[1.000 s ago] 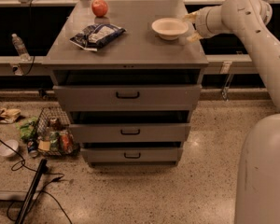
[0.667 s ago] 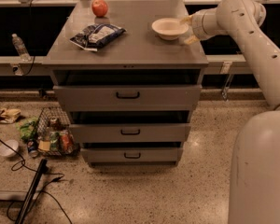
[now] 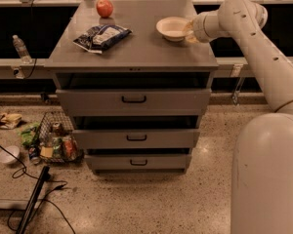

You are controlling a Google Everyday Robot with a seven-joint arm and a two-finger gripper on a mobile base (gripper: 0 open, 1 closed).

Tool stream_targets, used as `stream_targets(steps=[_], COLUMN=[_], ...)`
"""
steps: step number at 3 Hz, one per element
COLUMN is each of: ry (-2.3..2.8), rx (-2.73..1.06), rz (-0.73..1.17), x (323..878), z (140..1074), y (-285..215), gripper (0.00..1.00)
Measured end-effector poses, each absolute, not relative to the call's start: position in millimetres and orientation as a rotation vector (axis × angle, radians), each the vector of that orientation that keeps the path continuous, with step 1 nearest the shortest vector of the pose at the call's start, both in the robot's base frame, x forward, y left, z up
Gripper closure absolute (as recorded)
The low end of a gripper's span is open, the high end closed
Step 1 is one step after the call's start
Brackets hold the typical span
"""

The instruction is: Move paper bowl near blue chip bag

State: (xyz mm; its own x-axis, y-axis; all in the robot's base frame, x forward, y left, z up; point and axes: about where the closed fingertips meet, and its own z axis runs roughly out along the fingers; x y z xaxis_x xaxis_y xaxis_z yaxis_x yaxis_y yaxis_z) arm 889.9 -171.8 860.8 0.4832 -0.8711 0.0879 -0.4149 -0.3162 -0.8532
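Down at the front on the right stands the robot's big white body, on a speckled floor. Near the left edge of the floor a thin black bar lies with black cords around it. A bit farther back sits a small white bowl, and I cannot tell what is in it. Just beside it is a wire basket that holds cans and bright packets, all jumbled together. A crumpled wrapper lies farther left. Next comes a grey cabinet with 3 drawers. Each of the 3 is pulled out a little, but the gaps are dark, so what is inside them cannot be seen. On the cabinet's flat top, the blue chip bag lies flat on the left side with its white panel facing up. The paper bowl is on the right side toward the back, well apart from the bag, and its inside shows only plain cream paper. The robot's white arm bends over from the right. The gripper is at the bowl's right rim, and its 2 fingers are closing on that rim. A red apple sits at the back left of the top, behind the bag. Off to the left, a clear water bottle stands on a ledge.
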Motion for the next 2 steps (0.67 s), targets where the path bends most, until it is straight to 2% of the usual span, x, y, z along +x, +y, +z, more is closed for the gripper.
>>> stream_targets(steps=[1,2], ry=[1.048,0.926], rx=[-1.932,-2.008], rz=[-0.699,-0.62], x=[889,865], z=[859,864], y=[-166,-134], gripper=[1.0,1.0])
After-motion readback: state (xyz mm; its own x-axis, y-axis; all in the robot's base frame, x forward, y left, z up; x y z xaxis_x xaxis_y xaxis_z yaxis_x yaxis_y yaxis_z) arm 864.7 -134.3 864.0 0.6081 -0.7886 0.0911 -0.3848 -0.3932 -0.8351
